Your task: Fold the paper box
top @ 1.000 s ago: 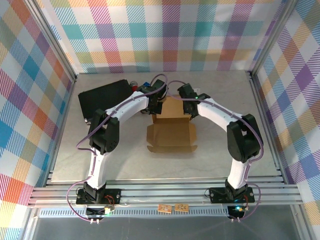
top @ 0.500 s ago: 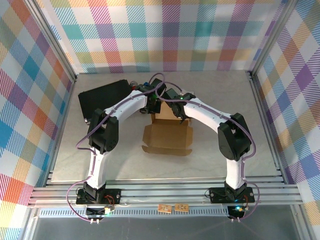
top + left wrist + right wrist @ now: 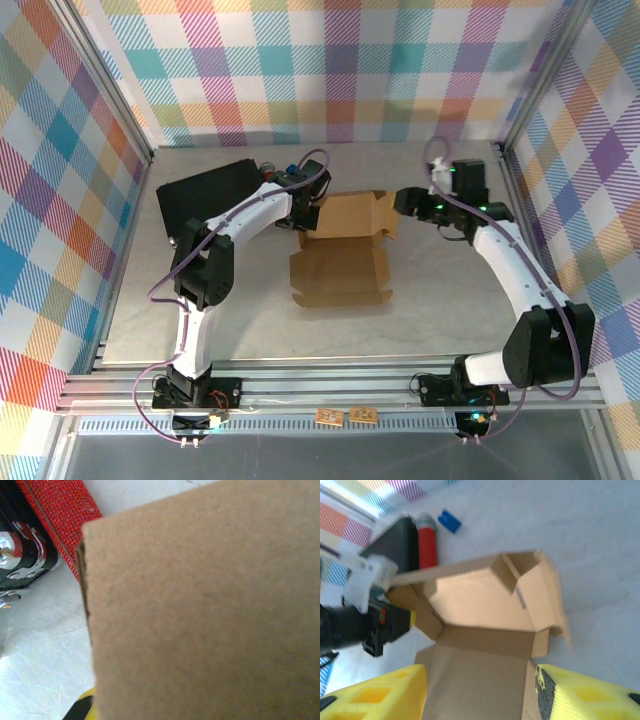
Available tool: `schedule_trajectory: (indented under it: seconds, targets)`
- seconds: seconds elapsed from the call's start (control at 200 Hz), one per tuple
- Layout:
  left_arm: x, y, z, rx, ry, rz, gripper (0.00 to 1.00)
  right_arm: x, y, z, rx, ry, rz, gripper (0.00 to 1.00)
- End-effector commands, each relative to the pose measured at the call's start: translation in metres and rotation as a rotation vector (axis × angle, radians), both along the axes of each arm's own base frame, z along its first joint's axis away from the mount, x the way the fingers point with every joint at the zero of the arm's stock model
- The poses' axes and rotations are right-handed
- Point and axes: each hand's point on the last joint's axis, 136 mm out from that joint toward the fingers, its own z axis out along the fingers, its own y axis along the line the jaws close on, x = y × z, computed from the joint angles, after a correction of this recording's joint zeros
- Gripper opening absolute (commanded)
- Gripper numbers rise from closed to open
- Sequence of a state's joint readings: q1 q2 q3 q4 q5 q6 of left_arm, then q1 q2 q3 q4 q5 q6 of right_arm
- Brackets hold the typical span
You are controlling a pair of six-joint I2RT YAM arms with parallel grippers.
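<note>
The paper box (image 3: 340, 262) is a brown cardboard sheet lying half folded in the middle of the table, its back section (image 3: 350, 215) raised with flaps standing. My left gripper (image 3: 304, 217) is at the box's back left corner, shut on the left side flap. In the left wrist view the cardboard (image 3: 210, 610) covers nearly everything, and one yellow finger (image 3: 82, 707) peeks out below it. My right gripper (image 3: 405, 200) hangs just right of the box's back right flap, open and holding nothing. Its yellow fingers (image 3: 375, 690) frame the box (image 3: 480, 630) from above.
A black flat case (image 3: 210, 190) lies at the back left, next to the left arm. A red cylinder (image 3: 426, 545) and a small blue block (image 3: 449, 521) sit behind the box. Aluminium rails edge the table at the left, right and front.
My right gripper let go of the box's back section, opened, and swung away to the right. The back section dropped back and spread wider. The left gripper kept its place.
</note>
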State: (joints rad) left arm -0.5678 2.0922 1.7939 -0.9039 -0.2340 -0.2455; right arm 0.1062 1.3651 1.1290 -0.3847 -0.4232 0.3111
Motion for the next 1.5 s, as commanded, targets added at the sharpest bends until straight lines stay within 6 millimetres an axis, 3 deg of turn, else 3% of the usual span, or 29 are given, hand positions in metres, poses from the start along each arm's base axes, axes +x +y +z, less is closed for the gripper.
schedule_trajectory:
  seconds: [0.0,0.085,0.2,0.42,0.66,0.825,1.015,1.495]
  targets:
    - [-0.022,0.027,0.003,0.107,0.062,-0.029,0.0,0.008,-0.009,-0.014,0.094,0.0,0.043,0.57]
    - [-0.026,0.023,0.01,0.06,0.069,-0.053,0.0,0.022,-0.033,-0.041,0.122,0.061,-0.035,0.54]
    - [-0.036,0.023,0.017,-0.005,0.105,-0.087,0.0,0.033,-0.038,-0.063,0.169,0.084,-0.035,0.53]
    - [-0.051,0.041,0.009,-0.08,0.207,-0.116,0.0,0.047,-0.01,-0.11,0.389,0.253,0.057,0.46]
    - [-0.048,0.046,-0.005,-0.12,0.238,-0.122,0.0,0.026,0.036,-0.141,0.391,0.377,0.173,0.41]
    - [-0.043,0.051,-0.017,-0.1,0.25,-0.128,0.0,0.019,0.061,-0.139,0.453,0.338,0.286,0.38]
    - [-0.037,0.057,-0.022,-0.092,0.253,-0.121,0.0,0.006,0.073,-0.129,0.508,0.276,0.398,0.38]
    - [-0.032,0.054,-0.025,-0.1,0.262,-0.133,0.0,0.0,0.097,-0.135,0.359,0.243,0.467,0.42]
